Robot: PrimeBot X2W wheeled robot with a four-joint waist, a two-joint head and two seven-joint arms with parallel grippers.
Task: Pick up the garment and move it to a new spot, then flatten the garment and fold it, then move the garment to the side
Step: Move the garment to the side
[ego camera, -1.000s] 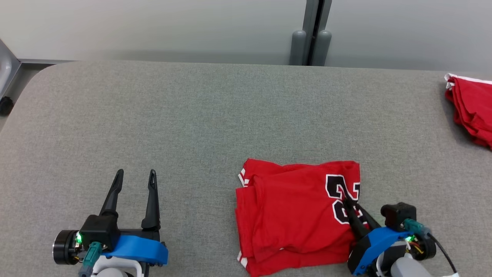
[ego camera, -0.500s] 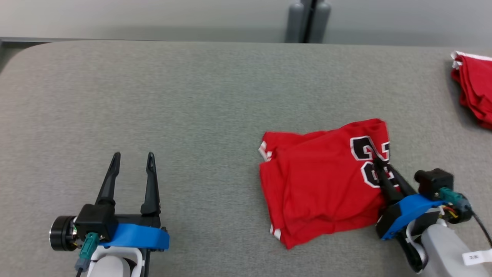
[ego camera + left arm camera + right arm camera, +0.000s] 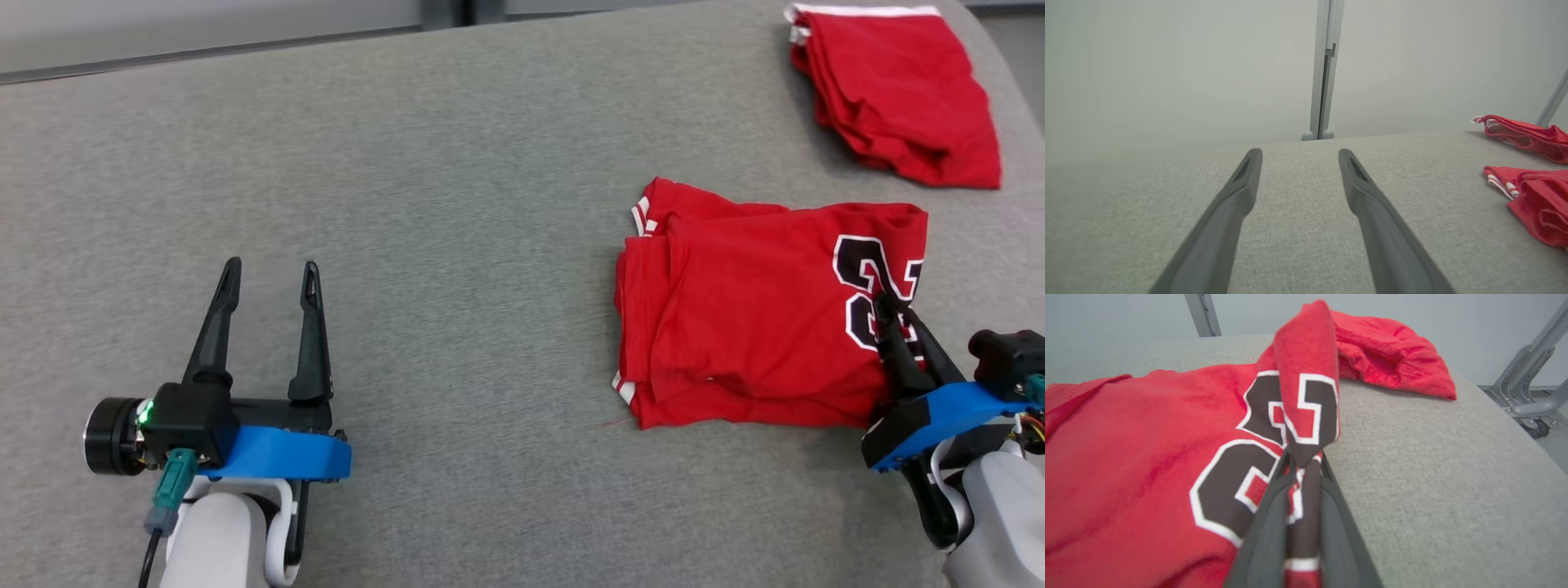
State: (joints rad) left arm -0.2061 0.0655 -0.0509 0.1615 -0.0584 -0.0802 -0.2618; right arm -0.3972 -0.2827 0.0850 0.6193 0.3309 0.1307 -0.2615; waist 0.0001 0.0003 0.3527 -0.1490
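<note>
My right gripper (image 3: pixel 888 314) has its fingers (image 3: pixel 1265 539) pinched nearly shut on a raised fold at the numbered edge of the folded garment (image 3: pixel 735 318). The garment lies on the right part of the grey table (image 3: pixel 449 204), near another red pile (image 3: pixel 898 90). My left gripper (image 3: pixel 268 273) stands wide open and empty, well apart. To move it aside well, I'd drag low and slowly so the layers don't slip, stopping short of that pile. I can't tell how many layers the pinch holds, and the right forearm is cut off.
</note>
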